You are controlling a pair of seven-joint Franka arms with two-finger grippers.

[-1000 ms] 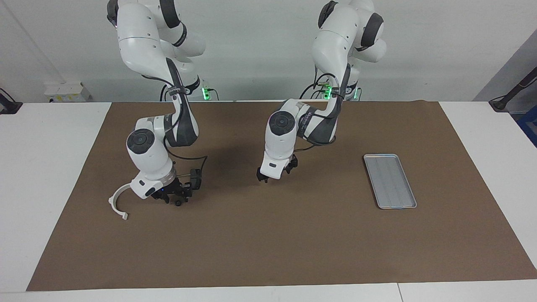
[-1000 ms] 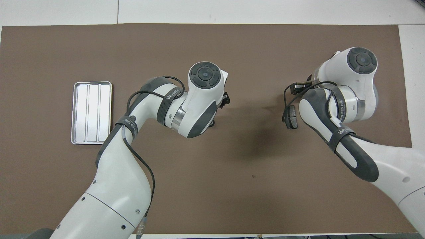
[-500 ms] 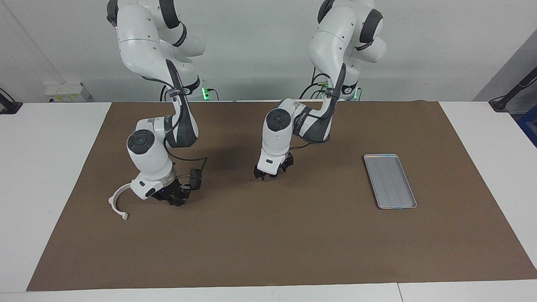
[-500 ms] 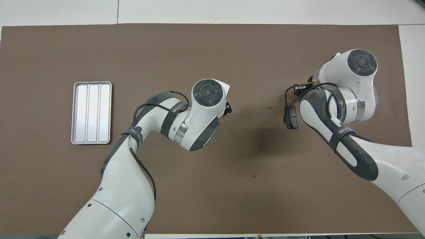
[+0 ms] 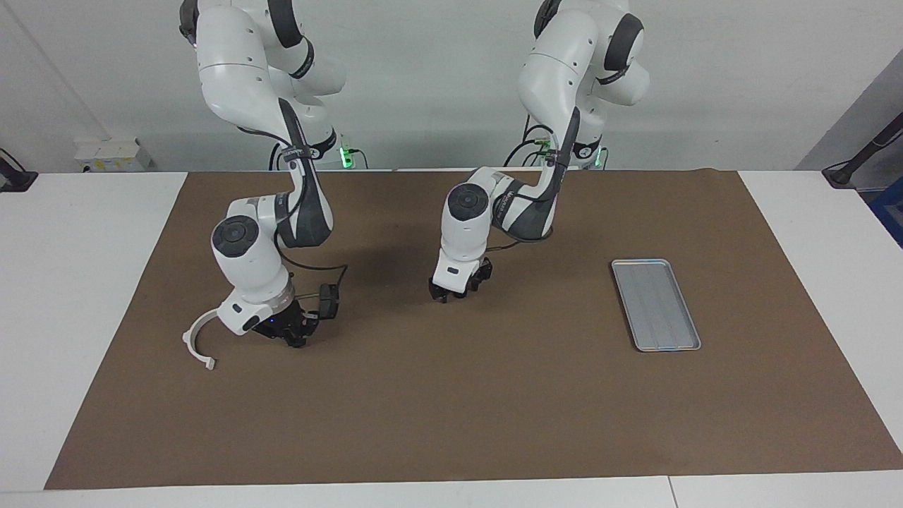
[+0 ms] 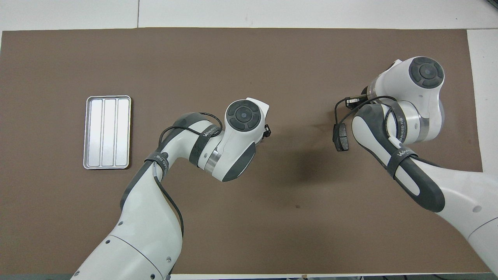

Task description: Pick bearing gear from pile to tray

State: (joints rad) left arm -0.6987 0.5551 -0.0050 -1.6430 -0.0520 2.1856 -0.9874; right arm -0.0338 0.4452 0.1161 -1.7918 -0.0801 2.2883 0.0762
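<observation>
A brown mat [image 5: 451,395] is spread over the white surface [image 5: 70,296], with both arms lowered onto it. The right claw [image 5: 295,337] is set down at the mat amid the pile [image 5: 310,310] of small parts toward the right arm's end, and its fingertips are partly closed; whether a small part is pinched between them cannot be told. A white curved bracket [image 5: 194,342] lies just beside this claw. A dark brake pad [image 6: 342,136] lies next to the same arm. The left claw [image 5: 444,296] is held low over the bare middle of the mat, well apart from the pile; it is spread open. The silver ribbed tray [image 5: 656,305], also seen from overhead [image 6: 107,132], lies flat toward the left arm's end of the surface, with nothing seen in it.
</observation>
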